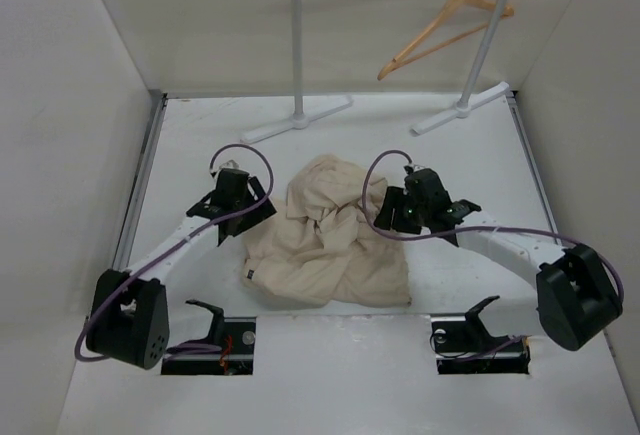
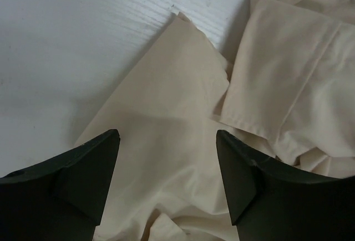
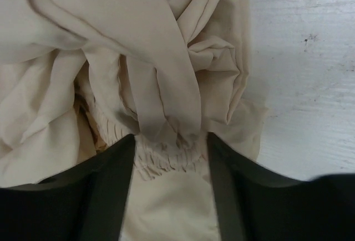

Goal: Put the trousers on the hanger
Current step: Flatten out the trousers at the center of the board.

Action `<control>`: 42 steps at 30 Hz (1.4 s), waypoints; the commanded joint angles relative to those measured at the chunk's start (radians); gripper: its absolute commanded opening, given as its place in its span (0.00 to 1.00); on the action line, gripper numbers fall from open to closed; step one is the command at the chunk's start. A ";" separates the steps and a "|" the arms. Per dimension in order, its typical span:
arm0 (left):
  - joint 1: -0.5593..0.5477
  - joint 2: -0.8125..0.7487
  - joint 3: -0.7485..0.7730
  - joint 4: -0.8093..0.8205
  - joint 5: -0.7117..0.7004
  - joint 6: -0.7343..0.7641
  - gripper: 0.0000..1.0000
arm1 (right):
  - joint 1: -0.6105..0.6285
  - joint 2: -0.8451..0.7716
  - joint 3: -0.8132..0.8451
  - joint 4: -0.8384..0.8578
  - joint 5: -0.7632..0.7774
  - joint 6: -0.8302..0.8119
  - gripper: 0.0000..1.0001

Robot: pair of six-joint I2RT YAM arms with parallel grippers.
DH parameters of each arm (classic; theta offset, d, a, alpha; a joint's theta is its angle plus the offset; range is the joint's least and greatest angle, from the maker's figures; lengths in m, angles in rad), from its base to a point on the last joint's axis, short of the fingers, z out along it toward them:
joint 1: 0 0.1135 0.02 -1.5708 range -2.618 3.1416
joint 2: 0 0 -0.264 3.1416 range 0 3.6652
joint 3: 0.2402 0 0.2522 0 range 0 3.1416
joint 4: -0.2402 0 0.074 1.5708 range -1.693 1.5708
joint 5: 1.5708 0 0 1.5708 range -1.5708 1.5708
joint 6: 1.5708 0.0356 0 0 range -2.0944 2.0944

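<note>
The beige trousers (image 1: 325,245) lie crumpled in a heap at the middle of the table, a small dark label (image 1: 248,274) at their near left corner. My left gripper (image 1: 263,209) is at the heap's left edge; in its wrist view it (image 2: 167,136) stands open over a flat fold of the trousers (image 2: 166,97). My right gripper (image 1: 386,213) is at the heap's right edge; its jaws (image 3: 171,138) stand open with the gathered waistband (image 3: 163,155) lying between them. The wooden hanger (image 1: 440,27) hangs tilted on the rack at the back right.
The white tube rack (image 1: 297,45) stands at the back, with its two feet (image 1: 295,123) (image 1: 462,110) on the table. White walls close in left, right and back. Two floor slots with black fittings (image 1: 212,327) (image 1: 470,327) are at the near edge.
</note>
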 commanded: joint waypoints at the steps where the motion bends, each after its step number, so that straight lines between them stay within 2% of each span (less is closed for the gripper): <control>1: -0.004 0.079 -0.028 0.088 0.016 0.013 0.67 | 0.006 0.030 -0.006 0.112 -0.027 0.002 0.55; 2: -0.007 0.101 -0.032 0.110 0.016 0.013 0.65 | 0.007 0.037 0.004 0.114 -0.035 0.002 0.45; 4: -0.021 0.148 -0.035 0.154 0.023 0.005 0.51 | 0.021 0.036 0.027 0.114 -0.041 0.002 0.26; 5: -0.021 0.159 -0.033 0.166 0.030 -0.001 0.41 | 0.030 0.030 0.046 0.106 -0.041 0.002 0.20; 7: -0.018 0.161 -0.032 0.174 0.043 -0.022 0.20 | 0.056 0.019 0.098 0.079 -0.044 0.000 0.13; 8: -0.010 0.142 -0.032 0.168 0.045 -0.028 0.13 | 0.075 0.014 0.140 0.045 -0.046 -0.004 0.11; 10: 0.002 0.069 -0.044 0.148 0.031 -0.041 0.07 | 0.130 0.013 0.252 -0.039 -0.035 -0.018 0.09; 14: 0.117 -0.139 -0.053 0.003 -0.022 -0.064 0.05 | 0.261 0.014 0.547 -0.232 -0.012 -0.059 0.08; 18: 0.274 -0.287 -0.041 -0.189 -0.052 -0.064 0.07 | 0.406 0.019 0.885 -0.430 0.095 -0.139 0.08; 21: 0.360 -0.358 -0.035 -0.301 -0.055 -0.059 0.13 | 0.437 -0.047 0.962 -0.532 0.176 -0.136 0.08; 23: 0.395 -0.395 -0.029 -0.356 -0.055 -0.048 0.21 | 0.420 -0.140 0.876 -0.563 0.198 -0.093 0.08; 25: 0.406 -0.401 -0.013 -0.418 -0.055 -0.030 0.35 | 0.344 -0.244 0.731 -0.581 0.204 -0.049 0.07; 27: 0.409 -0.401 0.008 -0.471 -0.062 -0.018 0.46 | 0.195 -0.390 0.502 -0.618 0.200 0.052 0.05; 29: 0.407 -0.419 0.040 -0.493 -0.082 -0.015 0.52 | 0.040 -0.501 0.340 -0.656 0.192 0.104 0.03; 32: 0.368 -0.410 0.122 -0.490 -0.111 -0.022 0.54 | -0.265 -0.657 0.177 -0.690 0.166 0.126 0.02; 34: 0.305 -0.369 0.172 -0.469 -0.127 -0.027 0.54 | -0.452 -0.691 0.133 -0.672 0.116 0.082 0.02; 35: 0.265 -0.341 0.197 -0.459 -0.139 -0.031 0.54 | -0.506 -0.693 0.117 -0.656 0.099 0.077 0.01; 38: 0.116 -0.260 0.238 -0.384 -0.176 -0.045 0.59 | -0.468 -0.665 0.111 -0.594 0.103 0.117 0.01; 42: -0.080 -0.088 0.277 -0.194 -0.130 -0.068 0.65 | -0.396 -0.613 0.117 -0.540 0.107 0.122 0.02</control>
